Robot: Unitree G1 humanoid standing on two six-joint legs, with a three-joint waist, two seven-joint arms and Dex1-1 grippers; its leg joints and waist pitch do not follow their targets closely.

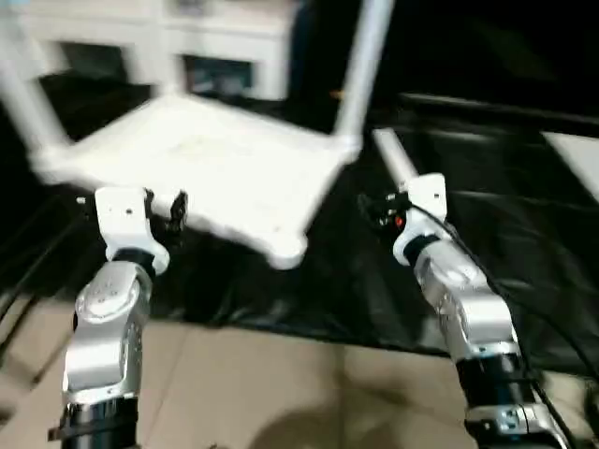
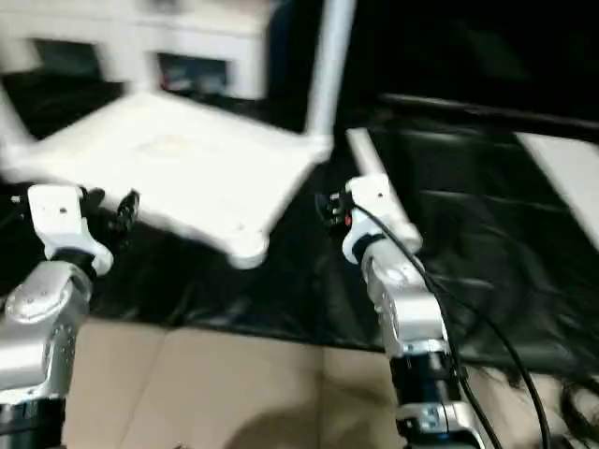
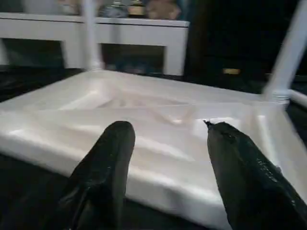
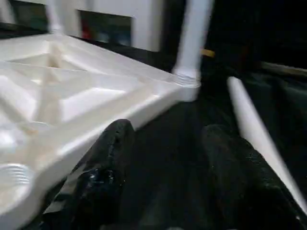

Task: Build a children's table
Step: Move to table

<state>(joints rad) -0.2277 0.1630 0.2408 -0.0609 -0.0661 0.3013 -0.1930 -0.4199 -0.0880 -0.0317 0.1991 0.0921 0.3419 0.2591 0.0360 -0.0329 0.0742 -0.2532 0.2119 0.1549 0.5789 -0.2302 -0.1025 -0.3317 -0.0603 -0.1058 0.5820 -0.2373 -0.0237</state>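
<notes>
Table top point(image 1: 206, 173) inverted on black sheet point(image 1: 393, 290), three legs point(image 1: 360, 65) fitted. Left gripper point(image 3: 165, 158) and right gripper point(image 4: 163, 163) jaws released, empty. Risk: loose leg point(image 4: 259, 139) rolls away if nudged; near corner socket point(image 4: 14, 175) misaligned during insertion.

Both forearms are rounded silver shells with black bands at the lower joints and a white collar at each wrist, topped by a white boxy wrist block. The left pincer point(image 1: 164, 210) and right pincer point(image 1: 379, 213) have black fingers point(image 3: 103, 167) with a glossy, tapered look. A black cable runs along the right forearm, with a small red spot beside its wrist block.
</notes>
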